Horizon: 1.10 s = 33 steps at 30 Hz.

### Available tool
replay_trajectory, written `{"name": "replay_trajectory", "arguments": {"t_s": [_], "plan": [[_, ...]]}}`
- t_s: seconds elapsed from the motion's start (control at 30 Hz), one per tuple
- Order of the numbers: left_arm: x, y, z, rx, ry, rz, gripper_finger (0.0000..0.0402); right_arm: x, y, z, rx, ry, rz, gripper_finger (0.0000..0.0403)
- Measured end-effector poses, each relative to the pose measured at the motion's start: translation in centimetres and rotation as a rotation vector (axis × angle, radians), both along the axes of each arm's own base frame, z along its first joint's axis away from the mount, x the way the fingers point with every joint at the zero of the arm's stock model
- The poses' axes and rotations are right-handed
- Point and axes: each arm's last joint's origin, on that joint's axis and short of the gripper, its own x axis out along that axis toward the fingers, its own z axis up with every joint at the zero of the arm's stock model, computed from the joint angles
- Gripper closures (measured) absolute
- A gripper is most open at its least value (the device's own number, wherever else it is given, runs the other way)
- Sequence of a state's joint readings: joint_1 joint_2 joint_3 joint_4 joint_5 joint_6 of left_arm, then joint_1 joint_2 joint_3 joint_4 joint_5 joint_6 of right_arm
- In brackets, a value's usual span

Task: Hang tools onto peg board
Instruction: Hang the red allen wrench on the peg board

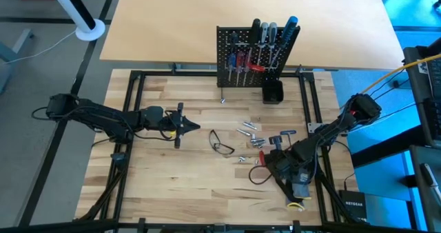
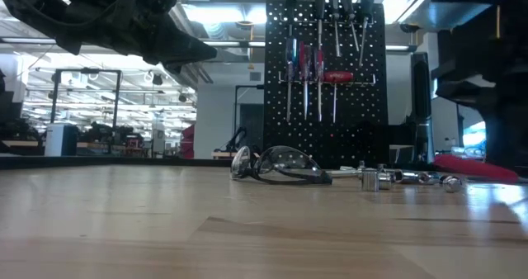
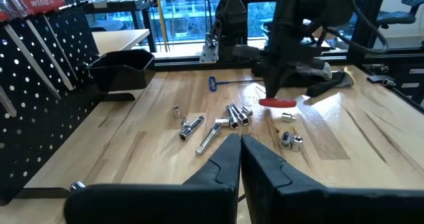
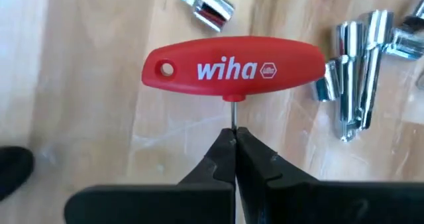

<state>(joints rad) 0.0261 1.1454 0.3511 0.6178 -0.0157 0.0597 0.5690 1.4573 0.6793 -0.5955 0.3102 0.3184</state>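
The red T-handled Wiha driver (image 4: 233, 69) is held just above the wooden table (image 1: 172, 185), near the scattered steel sockets (image 4: 358, 71). My right pincer (image 4: 234, 144) is clamped on its thin metal shaft just below the handle, probably so the handle stays free to hook onto the black perforated peg board (image 1: 238, 57). My left pincer (image 3: 240, 159) waits pressed together, empty, mid-table.

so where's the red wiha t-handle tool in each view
high view: the red t-handle tool is held just above the table front right, under the right gripper.
low view: a red sliver at the far right edge.
left wrist view: centre, below the right arm.
right wrist view: centre, shaft pinched by the shut gripper.
shared landmark: the chrome sockets beside it.
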Motion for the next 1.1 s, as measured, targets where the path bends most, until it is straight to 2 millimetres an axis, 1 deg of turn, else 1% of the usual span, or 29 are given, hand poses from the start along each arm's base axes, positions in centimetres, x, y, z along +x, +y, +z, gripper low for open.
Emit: {"name": "replay_trajectory", "arguments": {"t_s": [0.13,0.23,0.3,0.4,0.53,0.63,0.77,0.9,1.0,1.1], "plan": [[0.0,0.0,0.0,0.0,0.0,0.0,0.0398,0.5,-0.3,0.6,0.015,-0.031,-0.046,0.04],[0.0,0.0,0.0,0.0,0.0,0.0,0.0398,1.1,-0.4,1.7,0.042,-0.074,-0.079,0.04],[0.0,0.0,0.0,0.0,0.0,-0.001,0.0398,1.7,-0.6,2.8,0.042,-0.129,-0.108,0.04],[0.0,0.0,0.1,-0.008,-0.007,0.0,0.0398,2.6,-1.0,4.9,0.012,-0.247,-0.163,0.04],[0.1,-0.1,0.4,-0.108,-0.049,0.002,0.0398,4.2,-1.6,7.9,-0.047,-0.44,-0.275,0.04],[0.1,0.0,0.7,-0.157,-0.079,0.012,0.0398,5.4,-2.3,9.4,-0.102,-0.576,-0.329,0.04],[0.1,0.1,0.8,-0.161,-0.088,0.019,0.0398,7.1,-3.5,10.2,-0.156,-0.711,-0.382,0.04],[0.5,0.1,1.5,-0.128,-0.108,0.009,0.0395,9.0,-4.8,10.3,-0.231,-0.807,-0.44,0.04],[0.8,0.1,2.4,-0.1,-0.13,0.005,0.0366,10.4,-5.7,10.3,-0.262,-0.867,-0.448,0.04],[1.1,0.1,3.1,-0.072,-0.152,0.001,0.0314,11.5,-6.6,10.2,-0.283,-0.909,-0.45,0.04]]}}
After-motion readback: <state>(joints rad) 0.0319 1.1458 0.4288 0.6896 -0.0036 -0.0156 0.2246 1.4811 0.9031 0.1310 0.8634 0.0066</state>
